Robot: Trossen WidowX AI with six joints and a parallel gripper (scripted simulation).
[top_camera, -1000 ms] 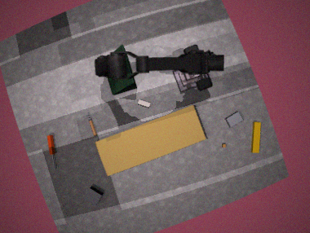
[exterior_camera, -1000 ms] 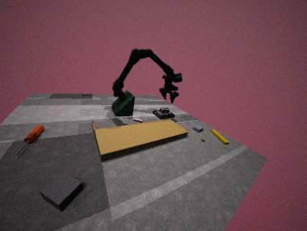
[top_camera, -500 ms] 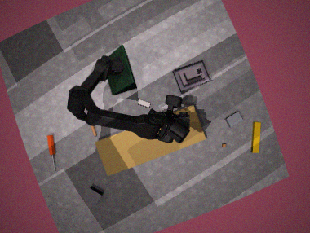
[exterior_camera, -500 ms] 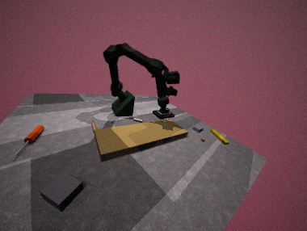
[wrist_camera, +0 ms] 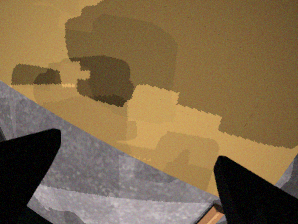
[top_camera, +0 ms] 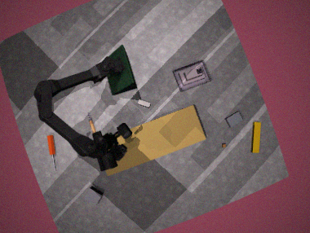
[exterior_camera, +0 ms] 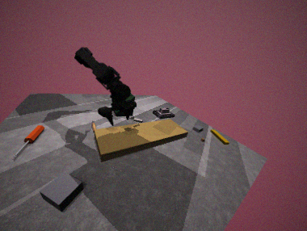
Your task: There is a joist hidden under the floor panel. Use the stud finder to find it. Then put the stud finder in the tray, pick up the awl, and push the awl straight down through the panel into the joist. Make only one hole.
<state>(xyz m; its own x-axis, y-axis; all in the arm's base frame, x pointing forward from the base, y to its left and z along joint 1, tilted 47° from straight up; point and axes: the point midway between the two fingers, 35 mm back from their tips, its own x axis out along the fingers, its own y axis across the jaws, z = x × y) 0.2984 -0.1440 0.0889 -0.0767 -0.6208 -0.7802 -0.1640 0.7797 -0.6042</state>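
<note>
My fingers stood wide apart with nothing between them, and my gripper [top_camera: 110, 145] [exterior_camera: 120, 121] [wrist_camera: 140, 151] hovered over one end of the yellow-brown floor panel [top_camera: 183, 124] [exterior_camera: 141, 136] [wrist_camera: 230, 75]. Just beside that end lay the awl [top_camera: 92, 125] [exterior_camera: 94, 127] [wrist_camera: 212, 215], its wooden handle near one of my fingertips in the wrist view. All of it was spread over a grey, mottled tabletop [top_camera: 152, 204] [exterior_camera: 133, 194] [wrist_camera: 97, 155], crossed by pale streaks and dark shadow patches, with a plain dusky pink backdrop [top_camera: 271, 32] [exterior_camera: 210, 48] beyond its edges. I saw one tray [top_camera: 180, 87] [exterior_camera: 167, 116], pale purple with a dark rim, and it had one thing in it, the stud finder [top_camera: 192, 75] [exterior_camera: 164, 110]. Around the panel I counted one orange-handled screwdriver [top_camera: 50, 145] [exterior_camera: 35, 134], one yellow bar [top_camera: 256, 137] [exterior_camera: 220, 136], one small white block [top_camera: 143, 103] [exterior_camera: 138, 120], one tiny orange-brown cube [top_camera: 223, 145] [exterior_camera: 203, 140] and two grey blocks: a large one [top_camera: 95, 194] [exterior_camera: 61, 191] and a smaller one [top_camera: 234, 118] [exterior_camera: 198, 129]. My arm rose from one dark green base [top_camera: 123, 86] [exterior_camera: 130, 98].
</note>
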